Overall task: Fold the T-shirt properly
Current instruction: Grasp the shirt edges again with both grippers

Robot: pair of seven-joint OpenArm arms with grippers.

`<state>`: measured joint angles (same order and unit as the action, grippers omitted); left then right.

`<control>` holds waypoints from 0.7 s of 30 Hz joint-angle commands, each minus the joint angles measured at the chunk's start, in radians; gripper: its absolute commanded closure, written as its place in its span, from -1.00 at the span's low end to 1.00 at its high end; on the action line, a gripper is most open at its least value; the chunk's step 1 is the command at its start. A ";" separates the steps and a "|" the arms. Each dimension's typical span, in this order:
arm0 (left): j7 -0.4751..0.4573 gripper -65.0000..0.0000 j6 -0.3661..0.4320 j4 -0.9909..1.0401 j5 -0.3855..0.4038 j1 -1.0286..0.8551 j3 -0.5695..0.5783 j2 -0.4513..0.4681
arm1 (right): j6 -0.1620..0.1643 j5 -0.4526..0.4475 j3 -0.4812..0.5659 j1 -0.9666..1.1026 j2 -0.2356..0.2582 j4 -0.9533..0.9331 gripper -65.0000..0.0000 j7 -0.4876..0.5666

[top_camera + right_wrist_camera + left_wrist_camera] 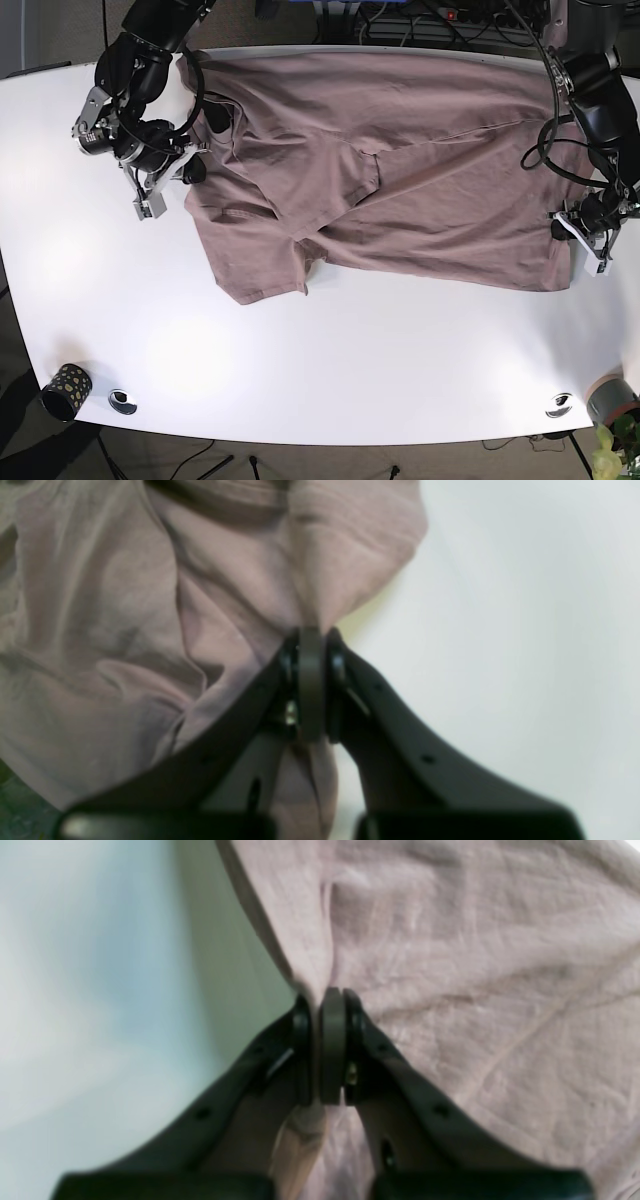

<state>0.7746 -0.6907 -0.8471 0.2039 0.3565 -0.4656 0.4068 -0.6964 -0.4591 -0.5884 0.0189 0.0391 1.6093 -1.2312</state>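
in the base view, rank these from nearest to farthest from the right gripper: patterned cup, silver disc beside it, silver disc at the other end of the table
From the right gripper, at the view's left:
1. Patterned cup, near-left corner.
2. Silver disc beside it, just right of the cup; too close to the cup to call firmly.
3. Other silver disc, near-right corner, clearly farthest.

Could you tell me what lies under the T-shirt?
The T-shirt lies spread on the white table, which shows all around it. Both grippers, left and right, pinch its edges. Whatever is beneath the cloth is covered.
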 commanded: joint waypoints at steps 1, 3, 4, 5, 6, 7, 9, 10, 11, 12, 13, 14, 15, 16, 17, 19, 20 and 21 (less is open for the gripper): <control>0.026 0.99 -0.007 -0.014 -0.011 0.009 -0.005 0.013 | -0.002 -0.022 -0.002 -0.014 0.011 0.024 1.00 0.018; 0.026 0.99 -0.007 -0.047 -0.011 0.009 -0.022 0.013 | -0.002 -0.019 0.000 -0.017 0.012 0.024 1.00 0.018; 0.029 0.99 -0.007 -0.080 -0.013 0.008 -0.035 0.013 | -0.002 -0.019 0.000 -0.024 0.022 0.024 1.00 0.018; 0.032 0.99 -0.007 -0.103 -0.014 0.006 -0.042 0.013 | -0.002 -0.022 0.000 -0.026 0.031 0.024 1.00 0.018; 0.035 0.99 -0.007 -0.133 -0.014 -0.007 -0.048 0.013 | -0.002 -0.022 0.000 -0.029 0.038 0.024 1.00 0.018; 0.036 0.99 -0.007 -0.169 -0.014 -0.023 -0.049 0.013 | -0.002 -0.022 0.000 -0.029 0.043 0.024 1.00 0.018; 0.050 0.99 -0.007 -0.222 -0.014 -0.037 -0.049 0.013 | -0.002 -0.022 0.000 -0.037 0.046 0.026 1.00 0.018; 0.062 0.99 -0.007 -0.260 -0.014 -0.044 -0.049 0.010 | -0.002 -0.022 -0.002 -0.046 0.051 0.032 1.00 0.018; 0.075 0.99 -0.007 -0.288 -0.014 -0.046 -0.049 0.005 | -0.002 -0.022 -0.002 -0.049 0.061 0.039 1.00 0.017; 0.085 0.99 -0.007 -0.309 -0.014 -0.046 -0.051 -0.004 | -0.002 -0.022 -0.002 -0.052 0.066 0.046 1.00 0.017; 0.099 0.99 -0.007 -0.340 -0.014 -0.047 -0.054 -0.015 | -0.002 -0.022 0.000 -0.058 0.071 0.050 1.00 0.017; 0.112 0.99 -0.007 -0.375 -0.014 -0.047 -0.054 -0.024 | -0.002 -0.022 0.000 -0.060 0.072 0.050 1.00 0.017; 0.116 0.99 -0.002 -0.406 -0.014 -0.049 -0.054 -0.030 | -0.002 -0.022 0.000 -0.072 0.075 0.050 1.00 0.017; 0.119 0.99 0.006 -0.427 -0.014 -0.049 -0.054 -0.035 | -0.002 -0.022 0.000 -0.086 0.077 0.050 1.00 0.017; 0.122 0.99 0.016 -0.453 -0.016 -0.049 -0.054 -0.041 | -0.002 -0.016 0.000 -0.104 0.078 0.050 1.00 0.017; 0.122 0.99 0.033 -0.489 -0.016 -0.049 -0.048 -0.053 | -0.002 -0.016 0.002 -0.129 0.097 0.049 1.00 0.017; 0.122 0.99 0.047 -0.507 -0.016 -0.049 -0.048 -0.062 | -0.002 -0.016 0.005 -0.147 0.103 0.049 1.00 0.017; 0.122 0.99 0.061 -0.521 -0.016 -0.049 -0.048 -0.069 | -0.002 -0.016 0.015 -0.170 0.109 0.047 1.00 0.017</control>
<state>0.9134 -0.6552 -1.3243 0.1818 0.2855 -0.5087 0.3294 -0.6971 -0.4595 -0.5819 -0.1062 0.1211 1.6371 -1.2373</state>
